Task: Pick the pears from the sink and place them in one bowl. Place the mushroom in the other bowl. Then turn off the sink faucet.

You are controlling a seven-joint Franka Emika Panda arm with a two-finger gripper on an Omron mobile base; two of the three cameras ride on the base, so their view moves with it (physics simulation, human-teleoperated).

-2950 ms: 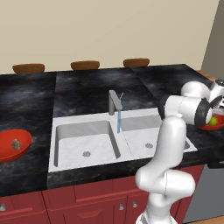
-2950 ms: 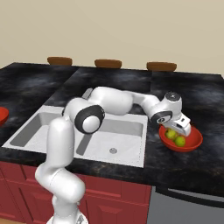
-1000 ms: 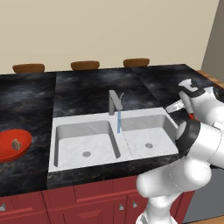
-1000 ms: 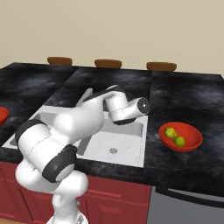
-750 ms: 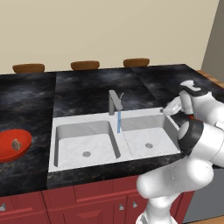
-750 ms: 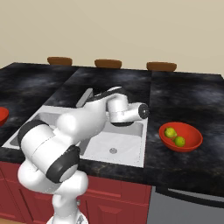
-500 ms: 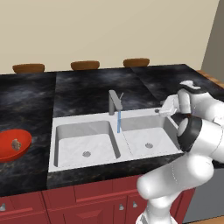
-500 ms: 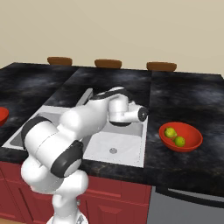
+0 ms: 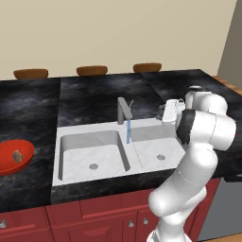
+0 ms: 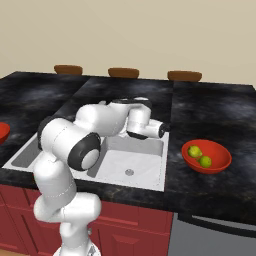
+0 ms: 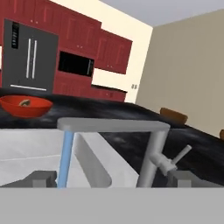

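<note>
Your tool (image 11: pixel 113 178) stands fully open and empty, facing the sink faucet (image 11: pixel 148 144) (water running); its lever sits at 3 o'clock, because shut-off remains outstanding.

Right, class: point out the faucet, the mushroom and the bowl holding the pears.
faucet (image 9: pixel 124 110), left base view, on its upright grey post.
mushroom (image 9: pixel 17 155), left base view, on the brown lump's middle.
bowl (image 10: pixel 219 150), right base view, on its red rim behind the pears (image 10: pixel 200 156).
</note>
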